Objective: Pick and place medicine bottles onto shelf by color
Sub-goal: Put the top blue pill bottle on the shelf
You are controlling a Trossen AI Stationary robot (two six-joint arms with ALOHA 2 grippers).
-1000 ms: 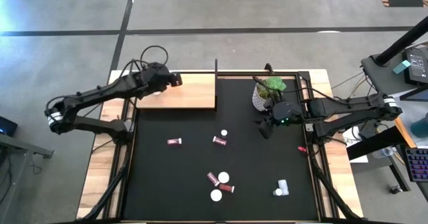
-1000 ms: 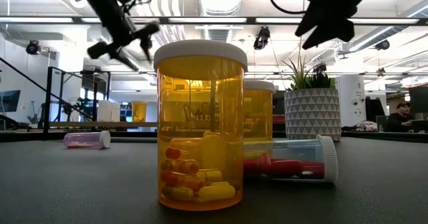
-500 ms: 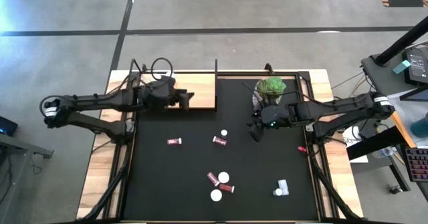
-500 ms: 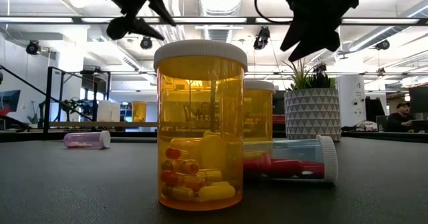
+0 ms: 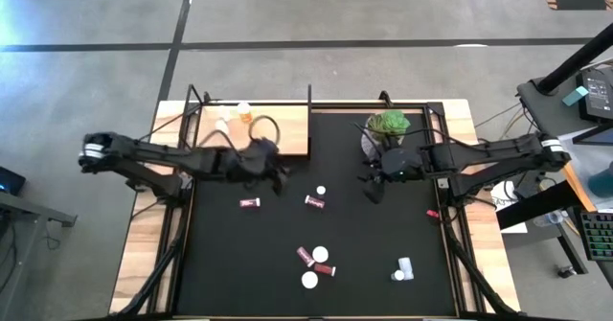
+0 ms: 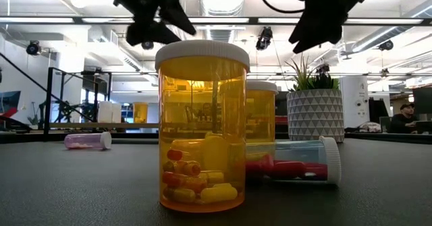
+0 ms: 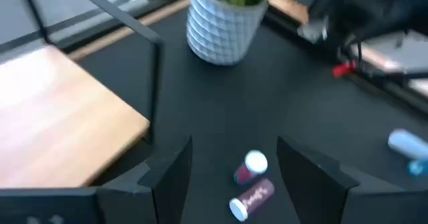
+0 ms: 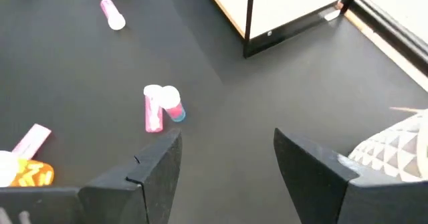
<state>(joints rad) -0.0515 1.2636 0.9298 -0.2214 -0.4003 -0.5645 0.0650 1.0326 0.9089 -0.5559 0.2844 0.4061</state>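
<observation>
The left gripper hovers above the black table mat, just off the near edge of the pale wooden shelf board; its fingers stand apart, holding nothing. The right gripper hangs beside the white patterned plant pot, fingers spread wide and empty. Two white-capped bottles, one orange, stand on the shelf. Small dark red bottles lie scattered on the mat, with a clear bottle near the right front corner.
</observation>
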